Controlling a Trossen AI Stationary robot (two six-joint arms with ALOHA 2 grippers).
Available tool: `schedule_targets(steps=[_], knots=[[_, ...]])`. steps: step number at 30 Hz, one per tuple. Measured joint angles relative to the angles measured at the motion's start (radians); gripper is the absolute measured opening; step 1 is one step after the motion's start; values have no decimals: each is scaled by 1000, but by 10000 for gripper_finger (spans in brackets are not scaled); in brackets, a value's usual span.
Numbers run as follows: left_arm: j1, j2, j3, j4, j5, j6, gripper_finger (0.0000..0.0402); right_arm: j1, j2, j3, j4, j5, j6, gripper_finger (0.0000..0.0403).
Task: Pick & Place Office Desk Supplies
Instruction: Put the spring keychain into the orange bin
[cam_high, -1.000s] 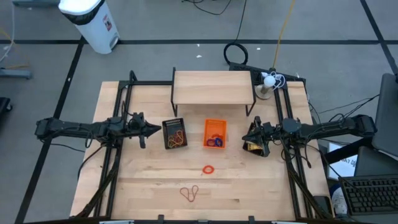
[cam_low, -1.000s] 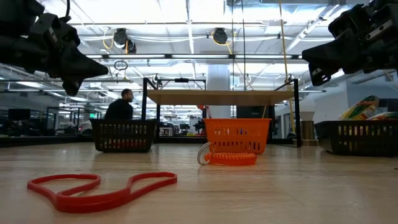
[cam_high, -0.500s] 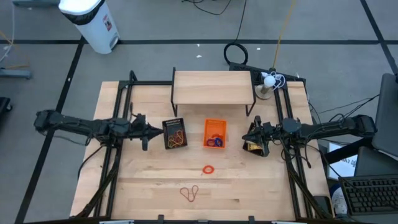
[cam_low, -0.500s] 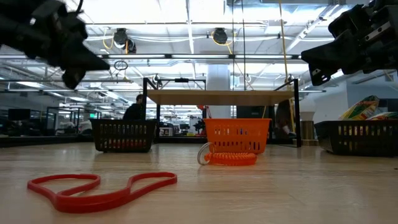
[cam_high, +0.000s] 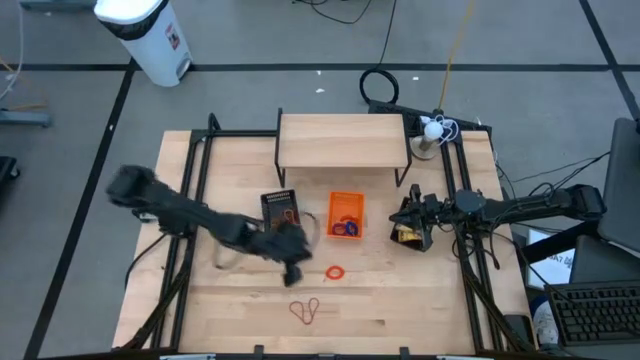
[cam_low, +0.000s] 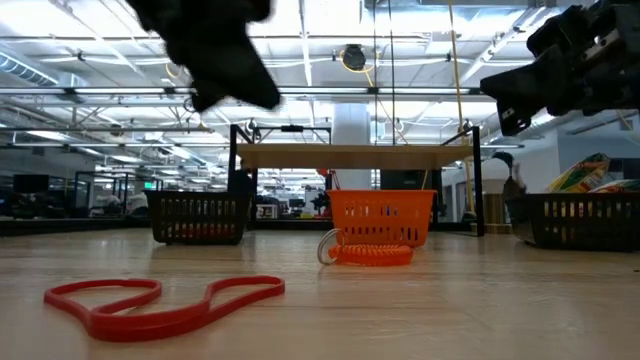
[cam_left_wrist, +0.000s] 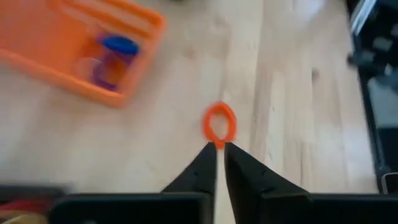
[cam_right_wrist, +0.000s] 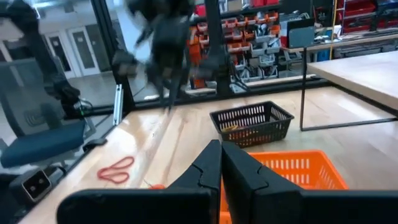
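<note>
Overhead first: my left gripper (cam_high: 294, 268) reaches across the wooden table (cam_high: 200, 300), just short of a small orange ring (cam_high: 335, 272) that lies loose on the bare wood. A red rubber band (cam_high: 306, 311), twisted into two loops, lies nearer the table's front edge. Behind the ring stand a black mesh basket (cam_high: 281, 214) holding rubber bands and, beside it, an orange basket (cam_high: 346, 214) holding purple and blue rings. My right gripper (cam_high: 404, 217) waits at the table's right side, above a black basket (cam_high: 411, 237) with yellow packets in it. A low wooden shelf (cam_high: 342, 140) stands at the back.

Table-level view: the red rubber band (cam_low: 160, 304) lies flat in the foreground. The orange ring (cam_low: 371, 255) rests in front of the orange basket (cam_low: 381, 218). The black mesh basket (cam_low: 200, 219) is to the side, my left gripper a dark blur above it.

Left wrist view: my fingers (cam_left_wrist: 200, 171) stand nearly together, a thin slit between the tips, holding nothing. The orange ring (cam_left_wrist: 219, 123) lies just past the tips on the wood. The orange basket (cam_left_wrist: 81, 53) shows a blue ring (cam_left_wrist: 119, 45) and a purple ring (cam_left_wrist: 107, 68) inside.

Right wrist view: my fingers (cam_right_wrist: 208, 169) are pressed together, empty. Beyond them are the orange basket (cam_right_wrist: 292, 170), the black mesh basket (cam_right_wrist: 252, 122) and the red rubber band (cam_right_wrist: 115, 168).
</note>
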Motion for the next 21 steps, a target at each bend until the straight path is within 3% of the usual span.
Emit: schedule_targets(steps=[6, 10, 16, 21], knots=[[-2, 318, 231, -11, 138, 13, 94, 0, 0, 0, 48, -10, 8, 4], [-8, 452, 364, -142, 162, 21, 150, 0, 0, 0, 48, -54, 13, 4], [-11, 546, 468, -291, 110, -6, 217, 1, 0, 0, 47, -85, 34, 4], [-9, 556, 472, -293, 86, -19, 216, 1, 0, 0, 47, -85, 35, 4]])
